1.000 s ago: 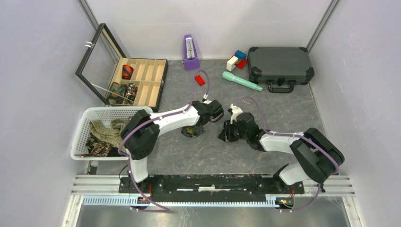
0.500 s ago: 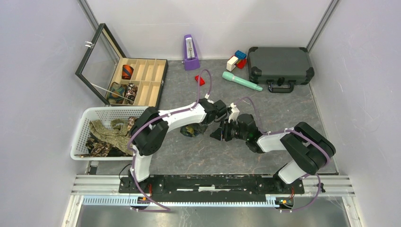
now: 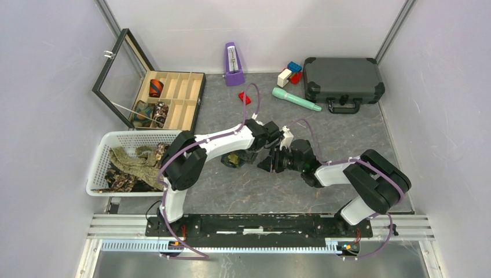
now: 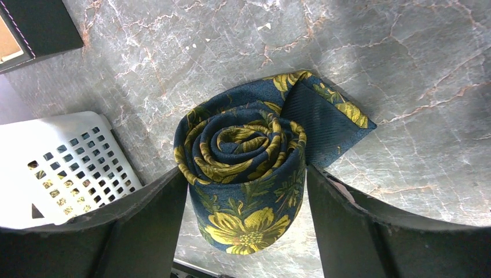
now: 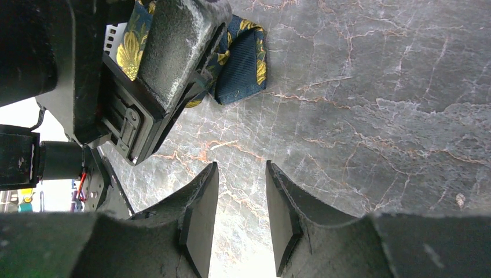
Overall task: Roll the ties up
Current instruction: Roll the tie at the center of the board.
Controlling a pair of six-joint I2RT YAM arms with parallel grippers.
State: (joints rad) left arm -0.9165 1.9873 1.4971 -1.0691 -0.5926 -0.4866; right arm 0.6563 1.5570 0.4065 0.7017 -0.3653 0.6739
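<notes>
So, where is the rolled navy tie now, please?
The rolled navy tie sits mid-table in the top view, in the left gripper, right of the white basket.

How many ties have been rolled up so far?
4. A navy floral roll sits on the table between the left jaws; three more rolls are in the wooden box: one far-left, two nearer. The basket could hide more.
</notes>
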